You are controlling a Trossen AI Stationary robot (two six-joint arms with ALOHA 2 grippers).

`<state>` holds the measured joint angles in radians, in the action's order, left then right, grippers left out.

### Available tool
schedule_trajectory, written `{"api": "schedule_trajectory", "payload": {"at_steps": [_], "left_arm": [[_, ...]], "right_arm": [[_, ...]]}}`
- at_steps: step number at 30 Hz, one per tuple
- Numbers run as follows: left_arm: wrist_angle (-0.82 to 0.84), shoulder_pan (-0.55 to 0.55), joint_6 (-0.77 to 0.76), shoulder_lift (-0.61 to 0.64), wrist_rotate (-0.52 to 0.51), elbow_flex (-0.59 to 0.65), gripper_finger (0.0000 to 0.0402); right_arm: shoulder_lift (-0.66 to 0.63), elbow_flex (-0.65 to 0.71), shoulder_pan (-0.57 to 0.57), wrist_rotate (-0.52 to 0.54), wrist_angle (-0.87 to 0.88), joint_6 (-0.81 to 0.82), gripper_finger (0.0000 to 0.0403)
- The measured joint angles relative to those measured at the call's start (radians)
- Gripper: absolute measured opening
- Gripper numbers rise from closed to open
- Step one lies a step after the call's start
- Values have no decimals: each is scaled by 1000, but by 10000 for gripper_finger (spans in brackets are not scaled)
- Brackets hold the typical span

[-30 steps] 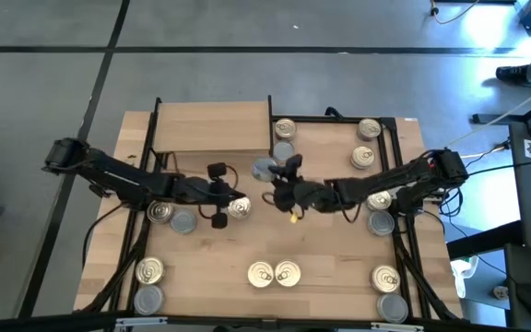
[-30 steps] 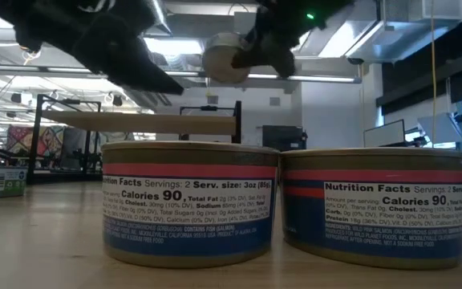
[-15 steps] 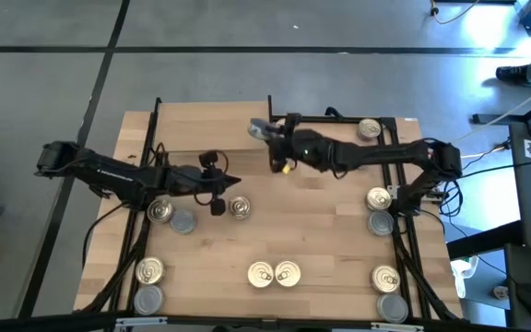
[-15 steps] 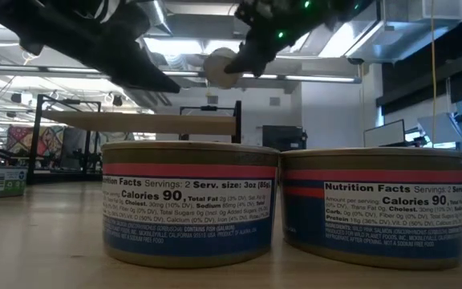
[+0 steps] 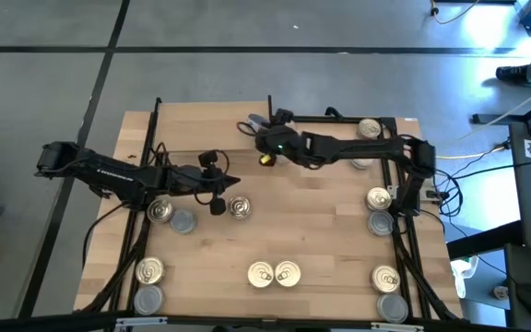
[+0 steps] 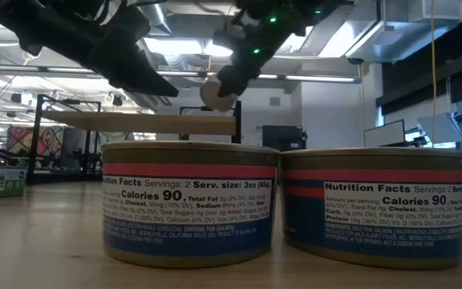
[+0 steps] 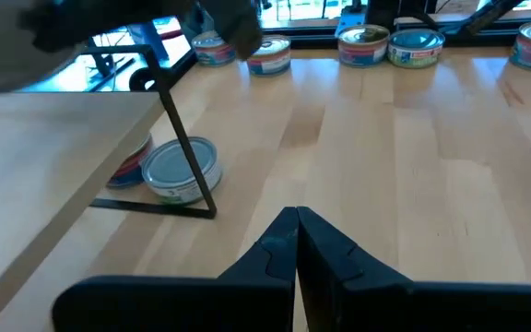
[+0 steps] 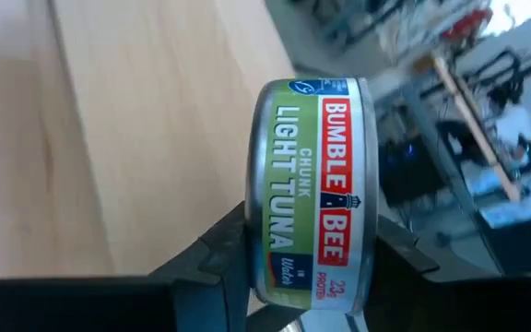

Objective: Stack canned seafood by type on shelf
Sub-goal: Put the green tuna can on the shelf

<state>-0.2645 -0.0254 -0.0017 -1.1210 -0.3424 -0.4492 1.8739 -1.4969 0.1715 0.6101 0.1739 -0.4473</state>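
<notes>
My right gripper (image 5: 260, 129) is shut on a green-labelled tuna tin (image 8: 312, 175) and holds it above the right end of the shelf (image 5: 212, 125), near the far edge. In the low view the tin (image 6: 216, 92) hangs over the shelf plank (image 6: 135, 122). My left gripper (image 5: 233, 181) hovers shut and empty at mid-table, left of centre, its fingers (image 7: 296, 242) closed together. A gold-topped tin (image 5: 240, 207) stands on its base just near of it. A silver-topped tin (image 7: 182, 169) stands by the shelf's black post (image 7: 188, 148). My right gripper pinches the tin between its two fingers (image 8: 230, 247), one on each flat end (image 8: 258, 221), with the label wall showing between them. The fingers reach in from the table's right, slanting slightly down. The tin is lifted clear and tilted, one pale flat end (image 6: 213, 94) toward the near side.
More tins stand on the tabletop: two at the near middle (image 5: 275, 274), pairs at the left (image 5: 171, 217) (image 5: 149, 284) and right (image 5: 379, 210) (image 5: 389, 292), two at the far right (image 5: 370, 128). Black frame rails (image 5: 404, 240) run along both sides.
My right gripper has carried the tin from mid-table toward the far edge and left, over the shelf's right end, rolling its wrist so the tin has turned. My left gripper has drawn a little toward the far edge, uncovering the gold-topped tin.
</notes>
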Motion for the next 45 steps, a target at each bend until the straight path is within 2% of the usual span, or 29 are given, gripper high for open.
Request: {"api": "schedule_trajectory", "payload": {"at_steps": [5,9,18,32,41,45], "left_arm": [[32,0,0,0,0,0,1],[38,0,0,0,0,0,1],[44,0,-1,0,0,0,1],[44,0,-11,0,0,0,1],[44,0,-18,0,0,0,1],[44,0,-18,0,0,0,1]], "right_arm": [[99,-150,-2,56,140,55,144],[147,-200,0,105,186,53,144],[166,-210,25,104,179,32,150],[169,-211,45,25,168,55,179],[172,-210,44,2,186,76,252],[170,-223,37,-18,225,76,270]]}}
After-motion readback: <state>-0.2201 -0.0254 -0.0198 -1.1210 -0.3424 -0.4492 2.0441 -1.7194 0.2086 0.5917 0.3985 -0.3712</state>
